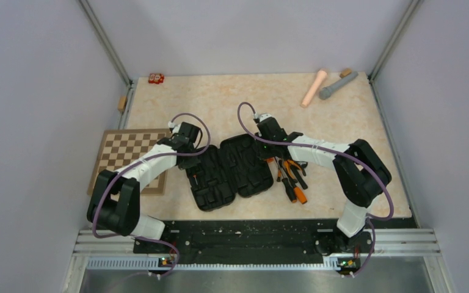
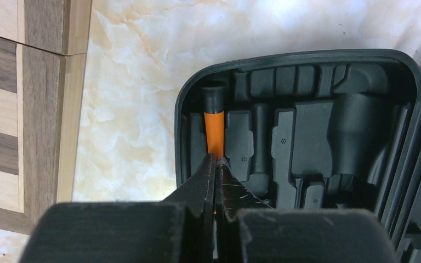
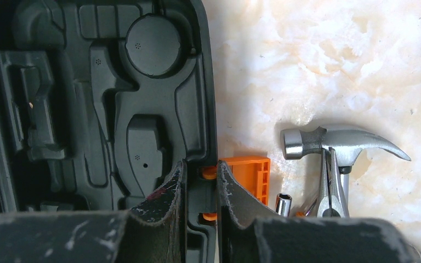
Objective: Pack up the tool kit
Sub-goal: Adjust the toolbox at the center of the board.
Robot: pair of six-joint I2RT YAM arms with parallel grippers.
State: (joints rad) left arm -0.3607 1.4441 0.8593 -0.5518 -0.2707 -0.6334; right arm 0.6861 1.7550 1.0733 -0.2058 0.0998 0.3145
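Case [image 1: 220, 183]: open flat between arms.
L gripper [image 2: 215, 164]: fingers pinched together, tips on orange screwdriver [image 2: 214, 129], which lies in leftmost slot, long axis straight ahead of fingers.
R gripper [image 3: 200, 186]: narrow, clamping case's right rim by latch [image 3: 249, 175].
Loose tools [image 1: 293, 180]: just right of case, nearer R arm.

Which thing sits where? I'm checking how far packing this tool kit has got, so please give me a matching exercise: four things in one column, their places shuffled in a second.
Things:
1. hammer
2. orange-handled tool
3. chessboard
4. pink cylinder

Places:
A. far right corner of the table
B. in an end slot of the case
C. lying on the table, right of the case
D. left of the case, at the table's edge

Pairs: 1-C; 2-B; 3-D; 4-A
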